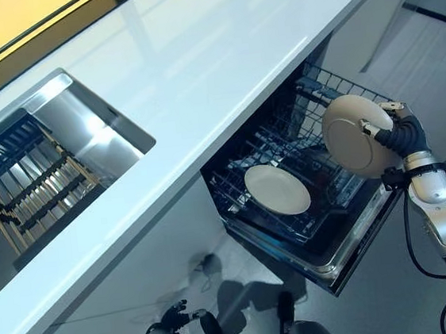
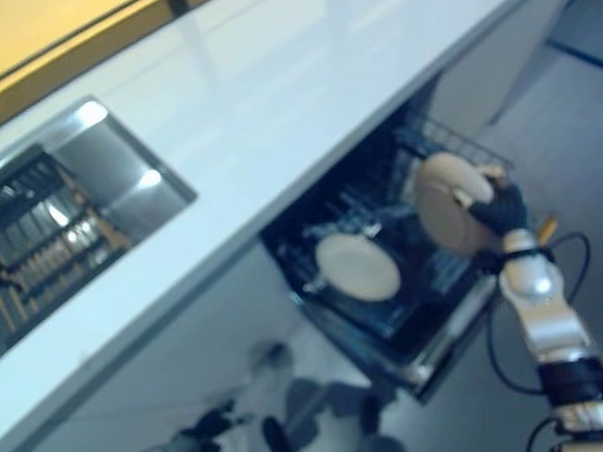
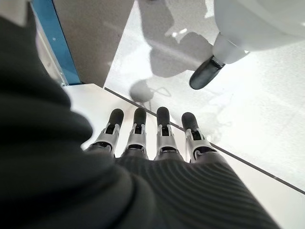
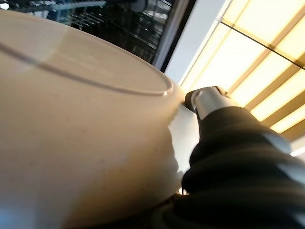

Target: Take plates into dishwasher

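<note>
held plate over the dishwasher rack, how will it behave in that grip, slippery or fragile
The plate looks rigid and glazed, so probably slippery. The right hand pinches only its rim, so it may pivot. It looks ceramic and could chip against the wire rack.

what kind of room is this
Most likely a kitchen: a long white counter with a steel sink set in it, and an open dishwasher below, its rack holding a plate.

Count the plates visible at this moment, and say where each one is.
2. One plate lies in the pulled-out dishwasher rack; the other plate is held in the right hand above the rack's right side. More could be hidden under the counter.
</note>
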Robot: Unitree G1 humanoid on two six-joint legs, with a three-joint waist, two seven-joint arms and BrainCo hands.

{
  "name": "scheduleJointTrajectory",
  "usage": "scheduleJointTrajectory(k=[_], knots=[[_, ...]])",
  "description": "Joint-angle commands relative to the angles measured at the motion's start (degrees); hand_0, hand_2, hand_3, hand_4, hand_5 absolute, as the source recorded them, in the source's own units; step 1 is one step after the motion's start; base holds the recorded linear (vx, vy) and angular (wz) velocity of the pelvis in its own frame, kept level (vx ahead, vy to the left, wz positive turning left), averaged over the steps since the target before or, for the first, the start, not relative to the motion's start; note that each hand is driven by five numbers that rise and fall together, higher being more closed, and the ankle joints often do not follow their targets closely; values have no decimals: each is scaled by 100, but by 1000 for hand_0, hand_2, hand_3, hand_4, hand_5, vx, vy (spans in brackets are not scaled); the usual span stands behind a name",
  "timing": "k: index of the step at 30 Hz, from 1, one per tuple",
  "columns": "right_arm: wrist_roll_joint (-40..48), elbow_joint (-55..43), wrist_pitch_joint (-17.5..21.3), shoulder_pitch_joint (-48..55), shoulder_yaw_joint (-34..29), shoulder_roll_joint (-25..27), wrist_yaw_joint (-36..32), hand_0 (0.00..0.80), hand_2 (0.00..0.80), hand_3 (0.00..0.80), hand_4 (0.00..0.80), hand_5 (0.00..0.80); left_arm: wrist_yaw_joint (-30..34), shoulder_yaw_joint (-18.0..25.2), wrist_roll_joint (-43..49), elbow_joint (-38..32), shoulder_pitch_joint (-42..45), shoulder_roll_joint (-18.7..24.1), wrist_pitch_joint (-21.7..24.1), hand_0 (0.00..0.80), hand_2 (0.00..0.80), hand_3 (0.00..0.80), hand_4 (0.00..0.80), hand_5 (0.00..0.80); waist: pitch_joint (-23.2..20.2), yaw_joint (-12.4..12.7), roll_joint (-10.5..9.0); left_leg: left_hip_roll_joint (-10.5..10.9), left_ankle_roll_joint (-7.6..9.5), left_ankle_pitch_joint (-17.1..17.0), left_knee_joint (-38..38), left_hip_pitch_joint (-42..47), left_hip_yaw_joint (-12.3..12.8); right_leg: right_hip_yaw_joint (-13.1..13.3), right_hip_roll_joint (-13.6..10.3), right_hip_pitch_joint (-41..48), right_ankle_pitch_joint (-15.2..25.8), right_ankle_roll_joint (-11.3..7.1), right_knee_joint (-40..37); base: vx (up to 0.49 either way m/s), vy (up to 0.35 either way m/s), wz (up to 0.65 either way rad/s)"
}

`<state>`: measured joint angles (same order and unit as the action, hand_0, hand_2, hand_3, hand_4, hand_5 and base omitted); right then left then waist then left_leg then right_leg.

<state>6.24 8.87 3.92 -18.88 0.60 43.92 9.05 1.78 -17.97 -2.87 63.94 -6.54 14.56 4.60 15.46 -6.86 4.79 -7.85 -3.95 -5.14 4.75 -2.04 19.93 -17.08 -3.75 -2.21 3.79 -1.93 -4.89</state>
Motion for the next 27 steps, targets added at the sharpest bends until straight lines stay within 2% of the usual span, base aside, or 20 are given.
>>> scheduleJointTrajectory(k=[1,11,16,21,27], knots=[[-213,76,21,-821,126,266,13,800,800,800,800,800,86,-88,395,94,-206,376,-23,0,0,0,0,0,-39,81,-474,291,181,263,25,-108,-52,90,66,-112,-782,273,648,34,-4,12],[-572,756,-513,-1501,548,510,87,800,800,800,800,800,192,-244,439,-81,-323,522,-127,0,0,0,0,0,141,295,-456,311,199,235,23,-193,-214,-1,59,-179,-821,278,739,18,-8,7],[-741,1157,-656,-1798,744,582,190,800,800,800,800,800,241,-313,462,-135,-377,579,-185,0,0,0,0,0,223,387,-446,332,255,212,25,-258,-244,-104,54,-222,-839,319,787,21,-17,12],[-975,1425,-926,-2120,939,728,200,800,800,800,800,800,271,-351,444,-157,-388,657,-180,0,0,0,0,0,292,463,-438,343,265,196,25,-307,-309,-146,49,-275,-865,327,848,27,-15,3],[-1230,1876,-1064,-2407,1206,946,119,800,800,800,800,800,315,-378,422,-222,-353,738,-136,0,0,0,0,0,354,548,-415,353,265,185,25,-371,-382,-178,45,-326,-897,334,908,38,-11,8]])
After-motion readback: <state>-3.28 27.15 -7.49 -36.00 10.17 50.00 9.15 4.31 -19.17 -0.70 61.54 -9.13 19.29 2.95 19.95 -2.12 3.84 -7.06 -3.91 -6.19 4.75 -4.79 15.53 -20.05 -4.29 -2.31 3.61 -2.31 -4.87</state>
